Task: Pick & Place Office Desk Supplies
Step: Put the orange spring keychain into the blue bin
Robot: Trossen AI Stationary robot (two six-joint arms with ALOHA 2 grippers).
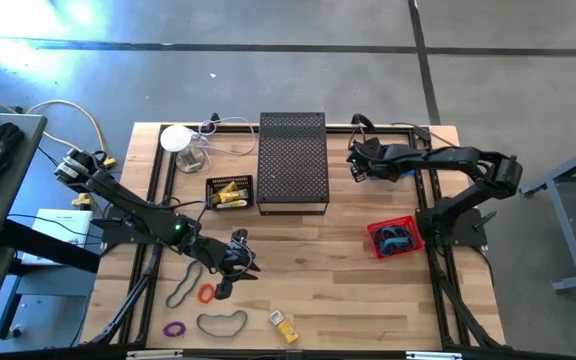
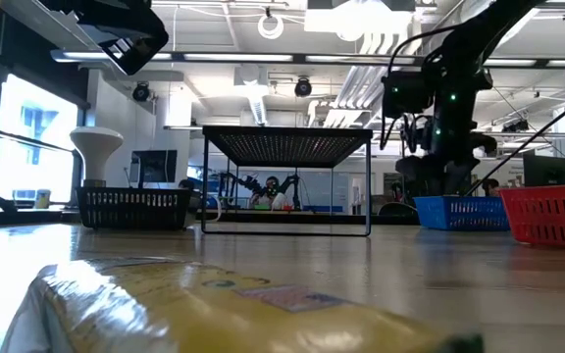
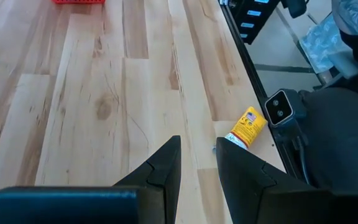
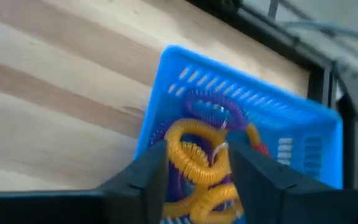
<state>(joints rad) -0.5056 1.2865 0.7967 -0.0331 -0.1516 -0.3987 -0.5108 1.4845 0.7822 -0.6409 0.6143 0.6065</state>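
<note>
**A:** What is left at the front edge?

**B:** Front to back: one yellow piece (image 1: pixel 283 325), a purple loop (image 1: pixel 174 328) and a dark loop (image 1: pixel 222 321) lie loose on the wood. Just behind them are a second dark loop (image 1: pixel 181 288) and an orange loop (image 1: pixel 206 293) beside it. By my count that is five items not yet put away.

**A:** And the left gripper (image 1: pixel 240 258)?

**B:** It hangs over the table just behind the orange loop. Its fingers are a narrow gap apart, with nothing between them. I judge that a pick comes next there.

**A:** What is done, mid-table and beyond?

**B:** The red basket (image 1: pixel 378 228) on the right holds something blue and dark that I cannot make out. The black basket (image 1: pixel 230 179), left of the mesh stand (image 1: pixel 293 160), already holds several yellow pieces. At the back right, the right gripper (image 4: pixel 197 146) is over the blue basket (image 4: pixel 278 143). Its jaws are released, either side of a yellow coil (image 4: pixel 185 134) that lies in the basket.

**A:** How do the supplies look?

**B:** The loops in the blue basket are ribbed and springy, yellow over purple, and heaped together. The loops on the table are thin, limp and flat. The yellow pieces are small printed rectangles. Overall, the task seems past halfway.
</note>
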